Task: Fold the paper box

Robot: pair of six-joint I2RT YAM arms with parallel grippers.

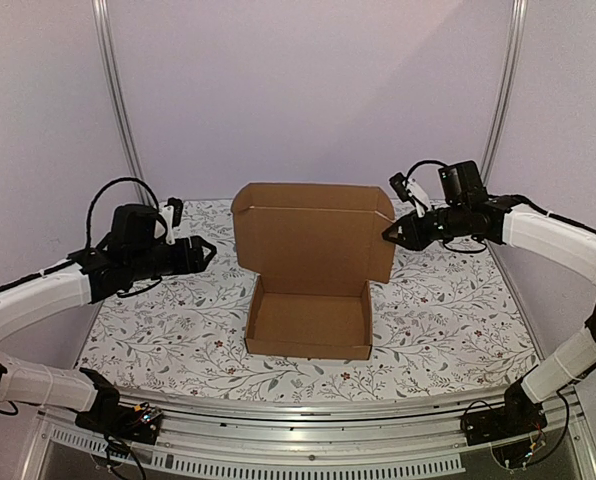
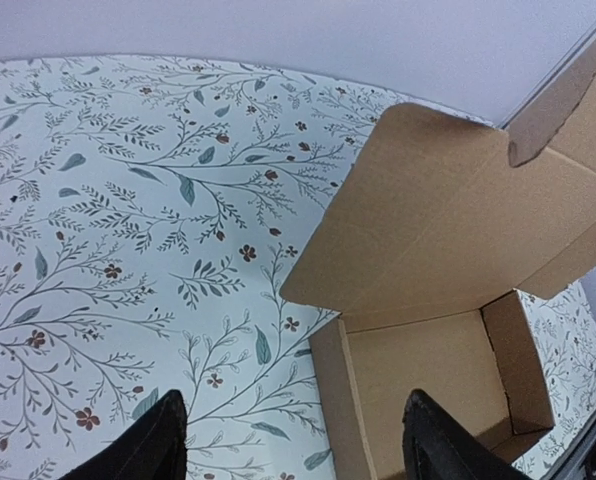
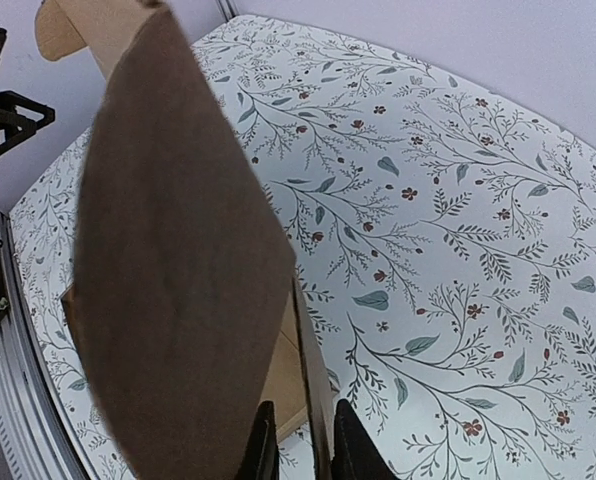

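The paper box [image 1: 308, 322] is a brown cardboard mailer in the middle of the table, its shallow tray open and its lid [image 1: 313, 238] standing upright behind it. My right gripper [image 1: 388, 235] is at the lid's right edge. In the right wrist view its fingers [image 3: 350, 445] stand narrowly either side of a thin cardboard side flap [image 3: 313, 370], closing on it. My left gripper [image 1: 210, 252] hovers left of the lid, apart from it. It is open with nothing between its fingers [image 2: 148, 445]. From there the box [image 2: 428, 230] lies ahead to the right.
A floral cloth [image 1: 448, 300] covers the table. Metal frame posts [image 1: 118, 100] rise at the back corners against pale walls. An aluminium rail [image 1: 308, 415] with the arm bases runs along the near edge.
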